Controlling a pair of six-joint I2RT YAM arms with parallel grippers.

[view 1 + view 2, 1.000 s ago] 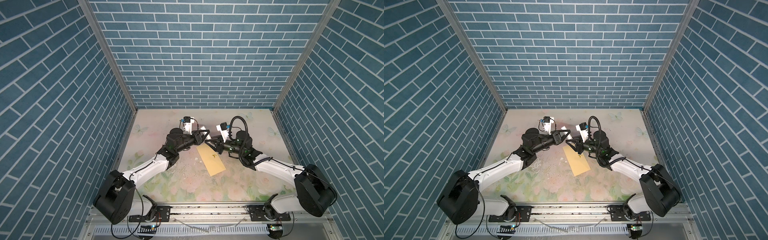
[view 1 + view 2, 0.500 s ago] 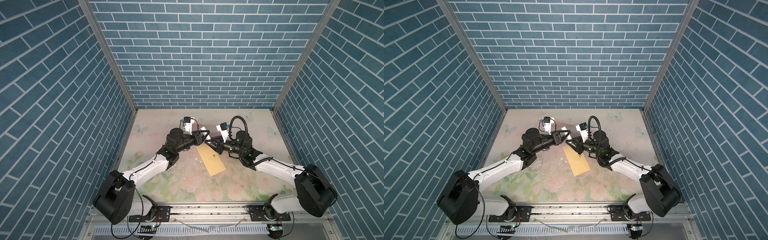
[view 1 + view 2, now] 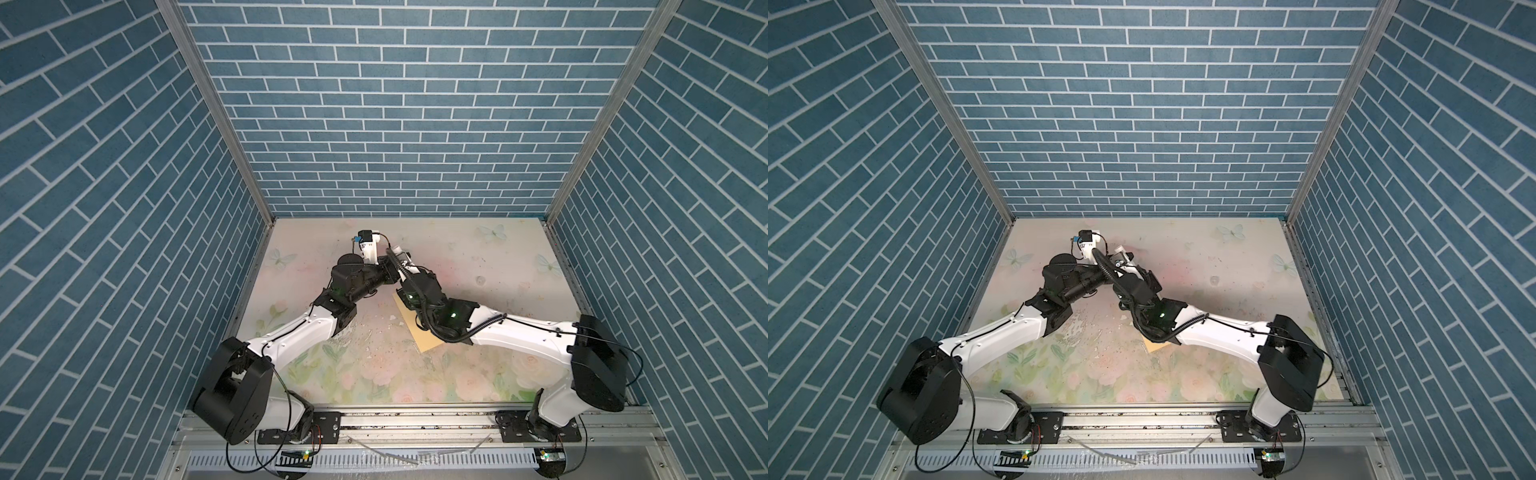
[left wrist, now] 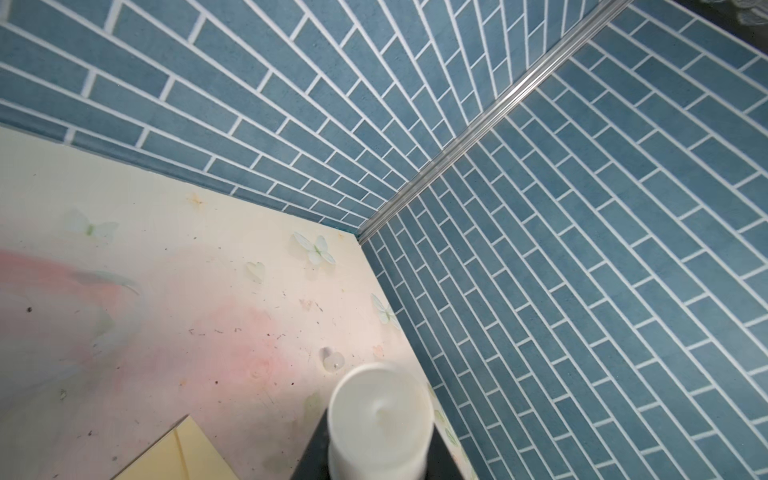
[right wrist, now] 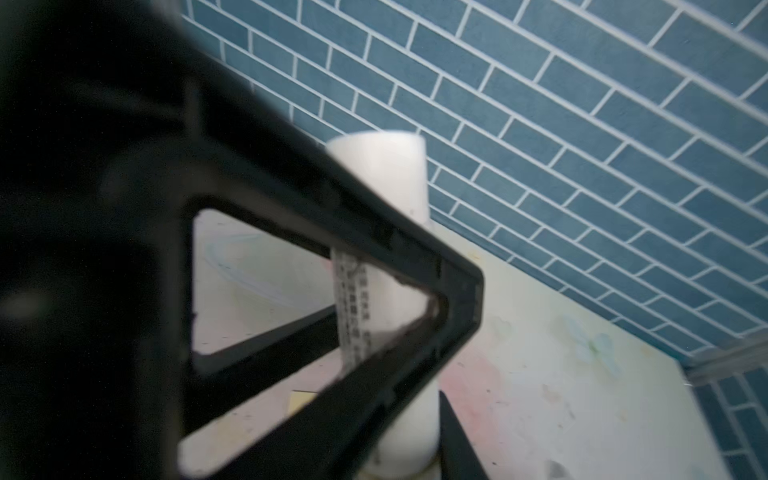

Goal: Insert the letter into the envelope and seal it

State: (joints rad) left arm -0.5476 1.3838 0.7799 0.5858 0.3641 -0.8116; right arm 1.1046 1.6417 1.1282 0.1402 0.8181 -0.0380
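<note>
The pale-yellow envelope (image 3: 422,344) lies flat, angled, partly hidden, near mid-table.

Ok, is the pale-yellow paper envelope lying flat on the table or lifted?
Flat. In both top views the pale-yellow paper envelope lies on the floral table, partly under the right arm. Flap state: cannot tell.

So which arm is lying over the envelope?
The right arm: its wrist end crosses above the pale-yellow envelope, hiding part of it. The left arm is beside it, over bare table.
</note>
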